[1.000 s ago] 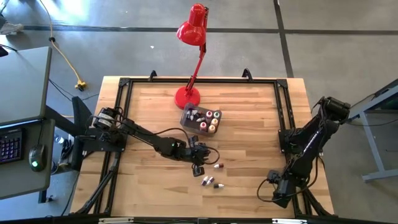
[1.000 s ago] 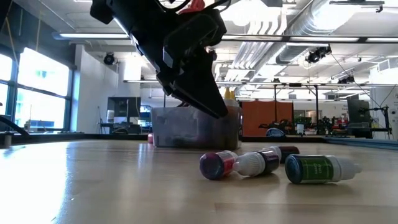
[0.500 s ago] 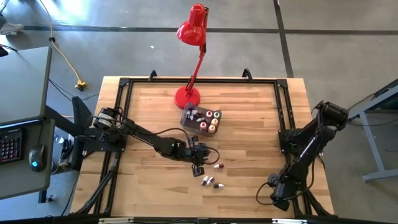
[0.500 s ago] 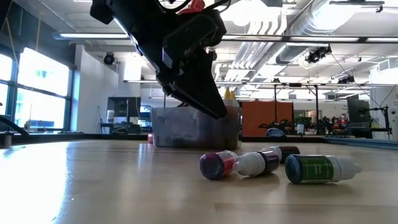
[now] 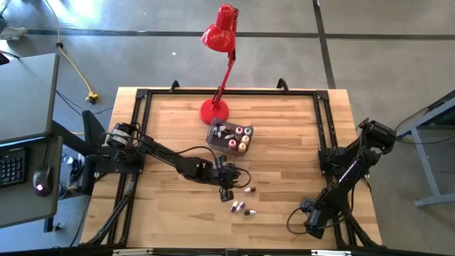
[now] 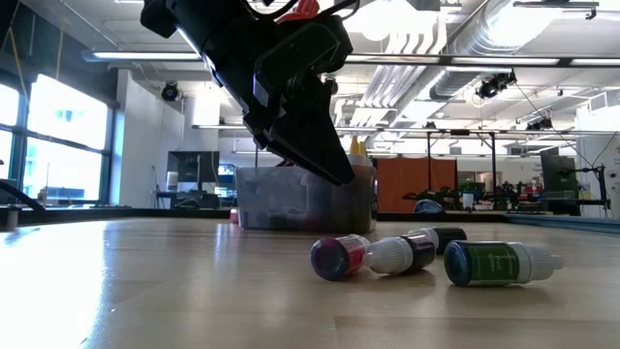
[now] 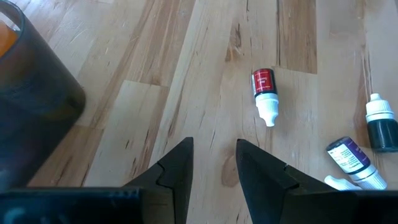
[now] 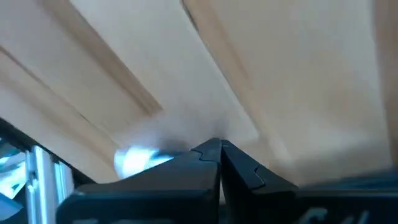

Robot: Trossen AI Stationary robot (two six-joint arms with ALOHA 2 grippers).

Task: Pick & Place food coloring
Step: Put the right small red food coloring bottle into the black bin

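Four small food coloring bottles lie on their sides on the wooden table: a red one with a white cap [image 7: 263, 92], a dark green one [image 7: 380, 126], a purple-labelled one [image 7: 350, 158] and a maroon one. From table height they show as a maroon bottle [image 6: 360, 256], a purple one, a dark one behind and a green one [image 6: 496, 263]. More bottles stand in the grey tub [image 5: 229, 135]. My left gripper [image 7: 214, 157] hangs open and empty above the table, between the tub and the loose bottles [image 5: 226, 189]. My right gripper [image 8: 219, 148] is shut, low over the table's near right corner [image 5: 311, 215].
A red desk lamp stands with its base [image 5: 214, 111] at the far edge behind the tub. A black frame rail [image 5: 323, 128] runs round the tabletop. Bare wood lies to the left [image 5: 163, 121] and right [image 5: 291, 156] of the bottles.
My right arm has swung toward the table's near edge and sunk lower, its gripper staying shut. The left arm and the bottles have kept still.
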